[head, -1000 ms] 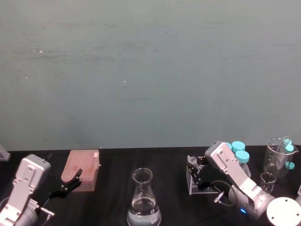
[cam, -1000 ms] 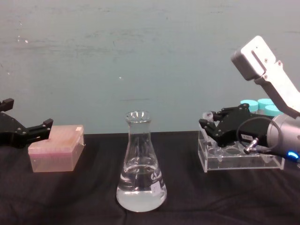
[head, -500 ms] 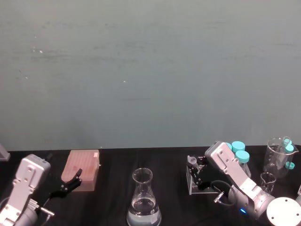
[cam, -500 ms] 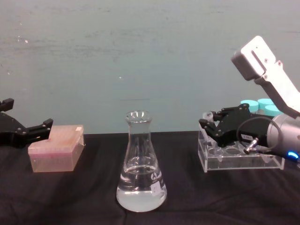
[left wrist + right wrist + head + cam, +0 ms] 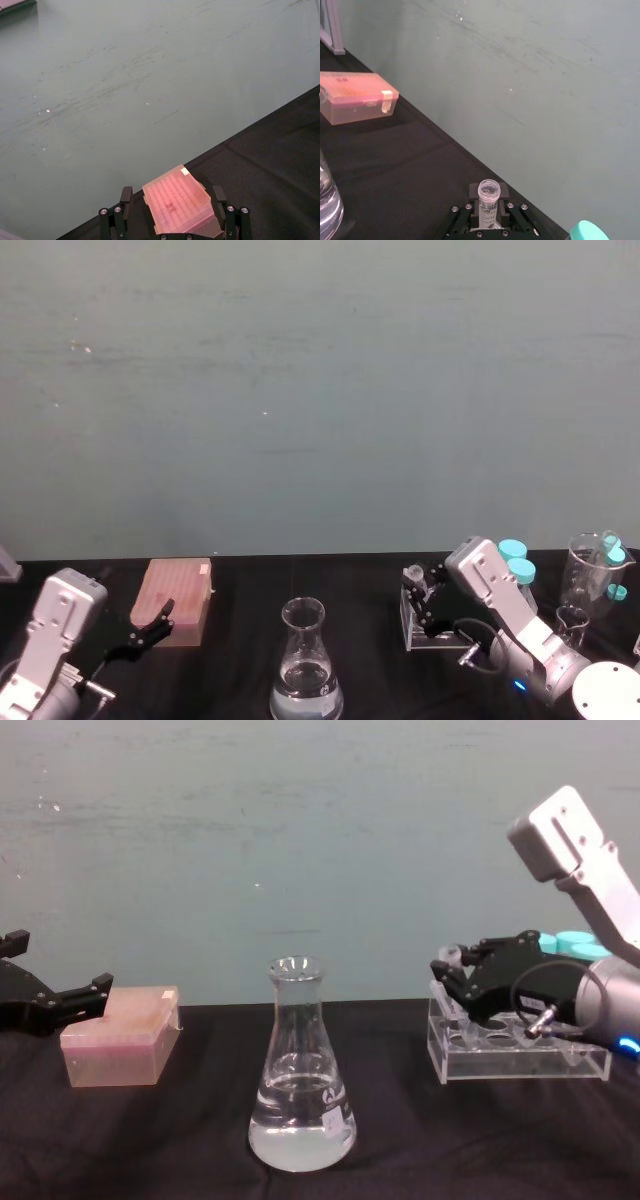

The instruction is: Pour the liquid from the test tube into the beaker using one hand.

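The test tube (image 5: 489, 191), small, clear and open-mouthed, stands upright between the fingers of my right gripper (image 5: 489, 206), which is shut on it. In the chest view the right gripper (image 5: 462, 976) holds the test tube (image 5: 454, 956) just above the left end of the clear rack (image 5: 520, 1058). I cannot make out the liquid inside the tube. The beaker (image 5: 300, 1070), a conical flask, stands at the table's middle with clear liquid (image 5: 300, 1135) in its base; the head view shows the beaker (image 5: 305, 665) left of the right gripper (image 5: 424, 602). My left gripper (image 5: 88, 992) stays open at the far left.
A pink box (image 5: 120, 1045) lies beside the left gripper (image 5: 170, 220). Turquoise-capped tubes (image 5: 514, 562) stand behind the rack (image 5: 410, 636) and the right arm. A glass jar (image 5: 590, 575) with capped tubes and a small glass cup (image 5: 570, 625) stand at the far right.
The right gripper has risen and shifted slightly right, lifting the test tube up out of the rack. The left arm and the beaker have not moved.
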You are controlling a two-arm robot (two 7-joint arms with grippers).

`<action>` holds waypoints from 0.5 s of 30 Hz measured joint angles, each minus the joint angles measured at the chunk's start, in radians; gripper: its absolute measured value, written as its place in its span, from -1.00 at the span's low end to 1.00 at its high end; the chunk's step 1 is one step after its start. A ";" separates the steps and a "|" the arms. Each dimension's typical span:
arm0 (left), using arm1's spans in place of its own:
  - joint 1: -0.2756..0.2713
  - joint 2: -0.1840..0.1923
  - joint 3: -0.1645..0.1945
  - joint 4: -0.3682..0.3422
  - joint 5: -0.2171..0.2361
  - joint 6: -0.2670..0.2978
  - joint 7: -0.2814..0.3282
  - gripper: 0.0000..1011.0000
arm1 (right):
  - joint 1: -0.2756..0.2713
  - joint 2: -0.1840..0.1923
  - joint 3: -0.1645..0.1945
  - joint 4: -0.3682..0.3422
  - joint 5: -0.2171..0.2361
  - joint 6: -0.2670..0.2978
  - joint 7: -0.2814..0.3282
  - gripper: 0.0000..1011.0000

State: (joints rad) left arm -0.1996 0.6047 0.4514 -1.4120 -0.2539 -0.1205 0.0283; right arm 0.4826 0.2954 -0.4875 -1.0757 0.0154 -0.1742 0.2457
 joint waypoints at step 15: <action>0.000 0.000 0.000 0.000 0.000 0.000 0.000 0.98 | -0.013 -0.013 0.045 -0.028 -0.011 -0.014 0.021 -0.57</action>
State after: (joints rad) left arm -0.1996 0.6047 0.4514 -1.4120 -0.2539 -0.1205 0.0283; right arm 0.4691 0.2828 -0.4421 -1.1040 0.0048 -0.1886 0.2669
